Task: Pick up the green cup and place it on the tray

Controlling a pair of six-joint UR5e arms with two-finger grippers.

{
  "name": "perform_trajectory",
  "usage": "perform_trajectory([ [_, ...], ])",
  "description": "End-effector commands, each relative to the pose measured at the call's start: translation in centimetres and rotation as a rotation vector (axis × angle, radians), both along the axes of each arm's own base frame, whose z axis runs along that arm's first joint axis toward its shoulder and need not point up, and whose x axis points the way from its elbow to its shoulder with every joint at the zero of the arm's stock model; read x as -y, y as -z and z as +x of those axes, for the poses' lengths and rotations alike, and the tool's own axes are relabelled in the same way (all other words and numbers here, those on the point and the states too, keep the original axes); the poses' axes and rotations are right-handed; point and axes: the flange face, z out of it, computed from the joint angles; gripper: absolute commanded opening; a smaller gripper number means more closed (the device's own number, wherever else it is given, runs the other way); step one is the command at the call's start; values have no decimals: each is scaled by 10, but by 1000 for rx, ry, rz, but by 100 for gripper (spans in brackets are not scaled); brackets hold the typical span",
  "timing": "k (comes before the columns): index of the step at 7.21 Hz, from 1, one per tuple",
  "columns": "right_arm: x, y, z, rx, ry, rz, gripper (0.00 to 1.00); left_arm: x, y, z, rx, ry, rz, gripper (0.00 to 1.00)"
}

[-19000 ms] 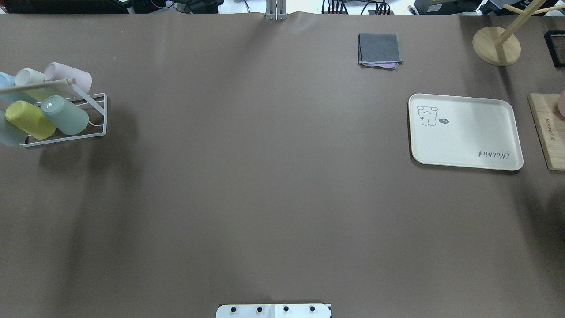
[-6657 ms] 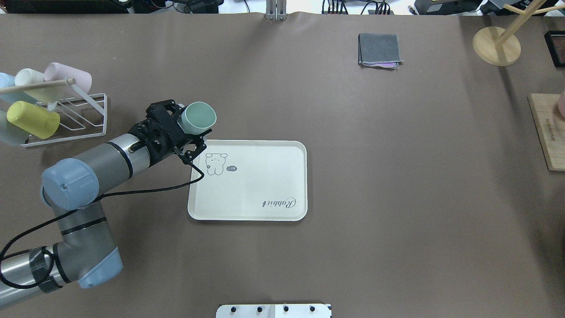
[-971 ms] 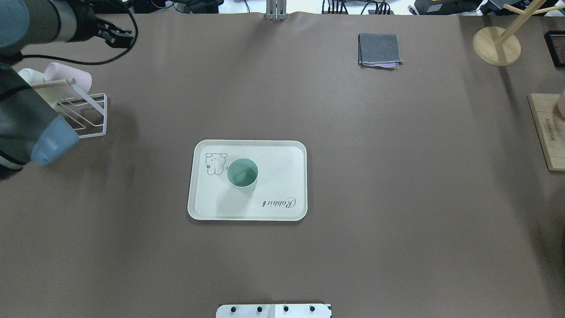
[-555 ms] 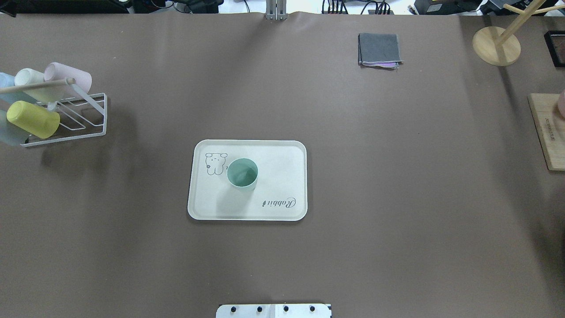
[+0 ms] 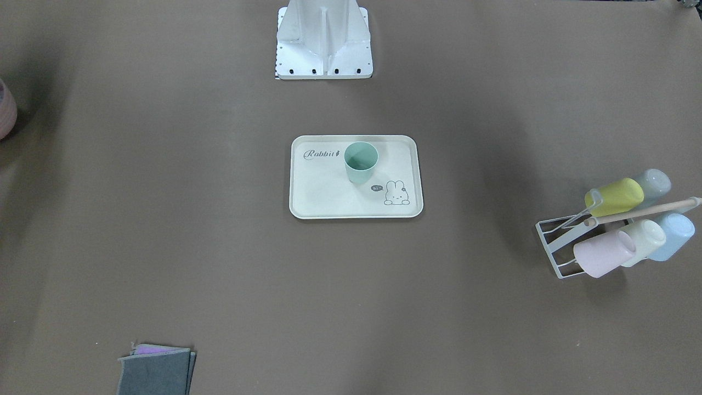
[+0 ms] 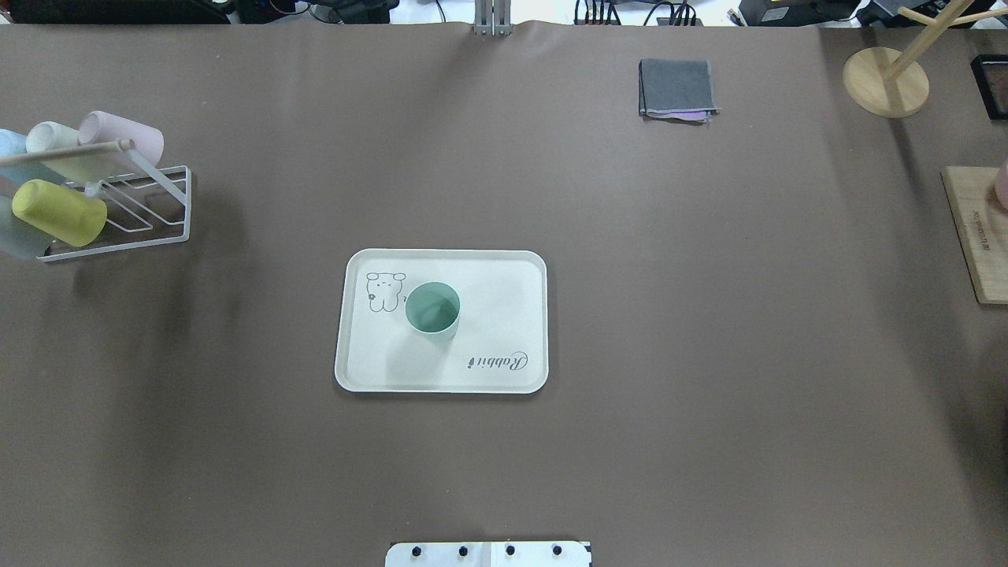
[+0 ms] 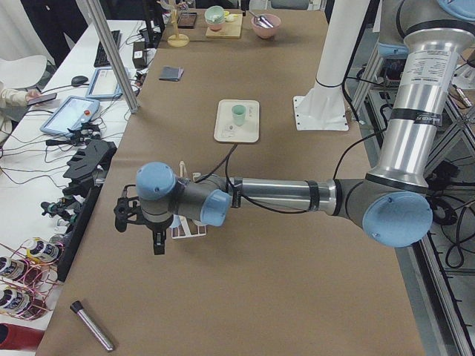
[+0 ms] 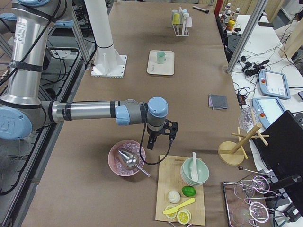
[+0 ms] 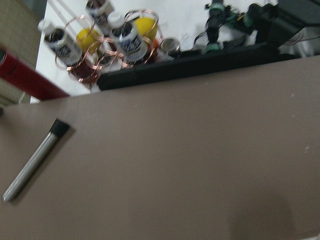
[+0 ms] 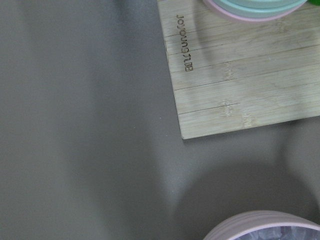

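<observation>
Overhead exterior, reading outward from the robot: nearest is the white base plate point(image 6: 488, 554), then the brown surface point(image 6: 630, 441), then the tray point(image 6: 496, 283) in the middle. The green cup point(image 6: 432, 309) stands upright on the tray, mouth up, between the printed bunny and the "Rabbit" script. It touches nothing but the tray's floor.

Earlier the left arm was still crossing the far left corner of this view, above the wire rack point(image 6: 169, 201). Now it has gone from the view altogether, and the cup has not shifted since. Out at the left, the rack holds the yellow-green cup point(image 6: 59, 211) and some paler ones, and near the far edge lies a folded grey cloth point(image 6: 679, 89).

Both arms sit well apart from the tray. The left claw point(image 7: 139, 233) hangs near the rack at the surface's end in the exterior left view. The right claw point(image 8: 161, 139) hangs near a pink bowl point(image 8: 127, 158) and a wooden board point(image 8: 168, 179) in the exterior right view. Both claws are wide open.

With the cup released, steady and on the tray, the placing looks finished and I judge nothing is left to do
</observation>
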Motion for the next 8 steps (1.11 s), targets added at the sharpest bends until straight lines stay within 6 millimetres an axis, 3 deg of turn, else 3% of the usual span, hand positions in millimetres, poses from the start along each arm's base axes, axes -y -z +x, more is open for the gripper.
perform_trajectory([
  [1,0,1,0,0,0,1,100,-41,-53,1,-32,-2,-103,98],
  [2,0,1,0,0,0,1,100,-46,-58,16,3,-29,-107,98],
  [3,0,3,0,2,0,2,100,-48,-60,19,28,-48,-94,98],
  [4,0,3,0,2,-2,4,100,-42,-45,26,28,-63,-114,98],
  [5,1,4,0,2,-2,5,100,-42,-23,45,36,-108,-185,98],
  [6,1,4,0,2,-2,5,100,-44,-12,42,79,-173,-116,98],
  [8,1,5,0,3,0,8,100,-50,-16,38,83,-197,-94,98],
])
